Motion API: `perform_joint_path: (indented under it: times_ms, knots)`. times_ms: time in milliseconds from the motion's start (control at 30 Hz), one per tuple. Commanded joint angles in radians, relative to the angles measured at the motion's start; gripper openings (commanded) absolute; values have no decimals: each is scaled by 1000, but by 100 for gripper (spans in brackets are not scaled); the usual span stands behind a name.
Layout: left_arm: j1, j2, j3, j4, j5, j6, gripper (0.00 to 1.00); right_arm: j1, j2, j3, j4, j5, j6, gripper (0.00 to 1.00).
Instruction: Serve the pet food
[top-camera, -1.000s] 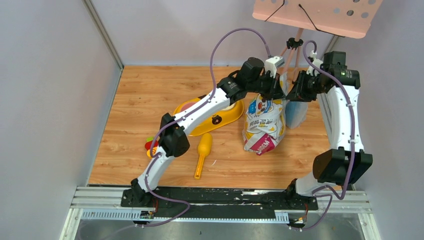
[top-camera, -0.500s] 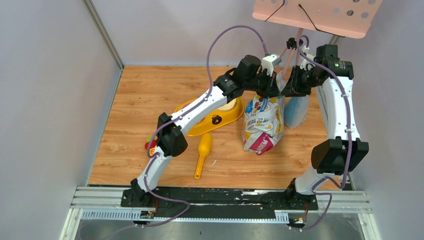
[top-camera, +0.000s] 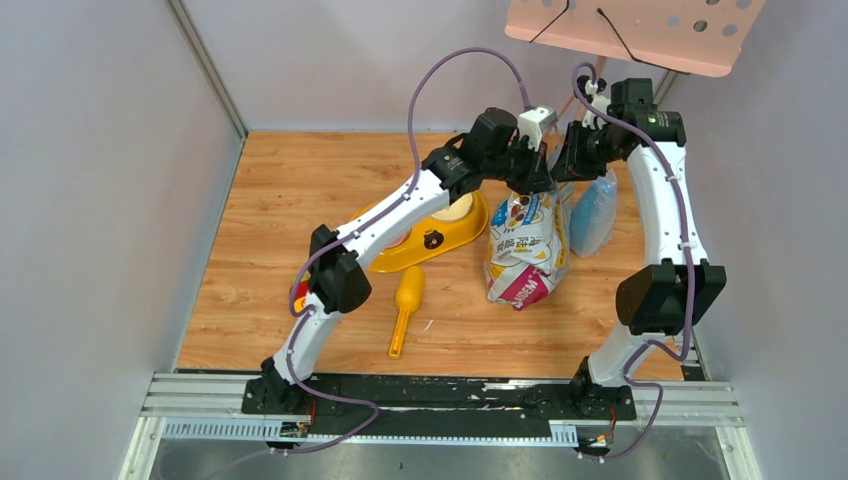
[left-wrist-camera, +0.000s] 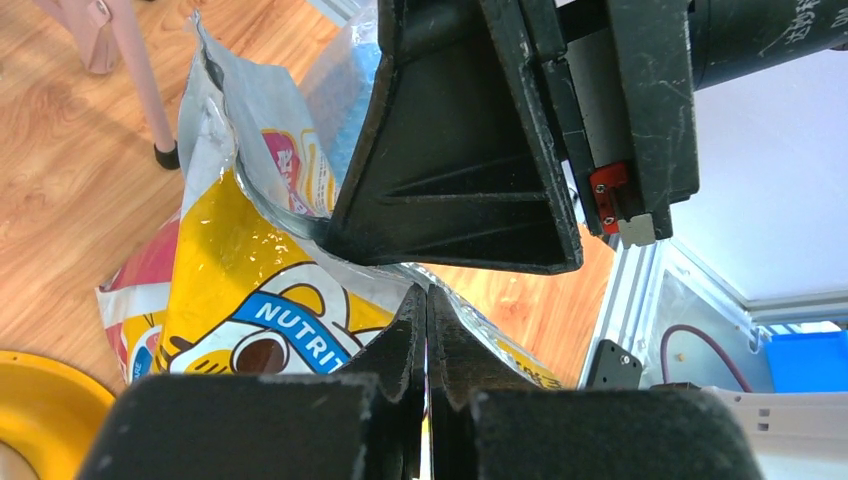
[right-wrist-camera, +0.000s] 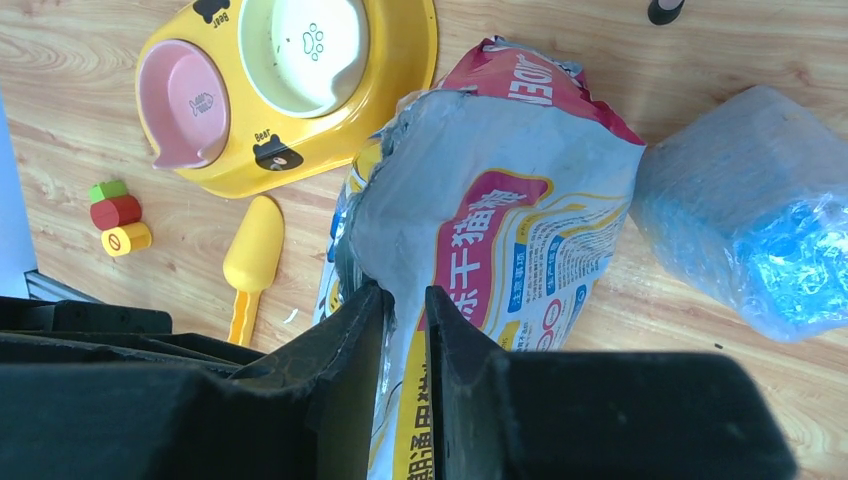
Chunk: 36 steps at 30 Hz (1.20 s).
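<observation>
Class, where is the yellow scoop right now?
Top view: the yellow scoop lies on the table, left of centre, below the yellow feeding dish and left of the food bag.

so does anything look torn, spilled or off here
The foil bag has a ragged, torn-looking top edge and crumpled sides. The left end effector and right end effector each pinch that edge. No spill visible.
</observation>
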Motion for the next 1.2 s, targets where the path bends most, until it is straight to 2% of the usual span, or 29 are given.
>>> perform_joint_path:
  times_ms: [0,200,367,600,700,767,800,867,967,1033,1167]
  knots:
    - [-29,-132,15,55,101,22,0,14,32,21,65,90,-2,23]
    - [-20,-164,1,21,84,55,0,41,6,-32,67,215,-12,19]
    - [7,-201,-27,-31,37,95,0,39,-31,-32,44,307,-43,0]
    - [30,-204,-36,-40,9,101,0,39,-49,31,-19,362,-90,0]
    - [29,-198,-42,-28,-15,58,0,36,-63,17,-18,341,-98,0]
    - [29,-189,-49,-15,-51,25,25,32,-71,-2,-20,305,-101,0]
    - [28,-186,-56,-13,-75,9,43,31,-78,-11,-22,286,-104,0]
    - [26,-173,-74,5,-83,-55,58,29,-93,-26,-24,233,-111,0]
    - [12,-141,-84,43,-34,-105,66,28,-120,-43,-12,171,-120,0]
    - [-4,-121,-80,57,-19,-124,68,27,-133,-43,-5,142,-116,0]
    - [-31,-77,-45,51,-53,-128,65,28,-159,-54,20,120,-110,0]
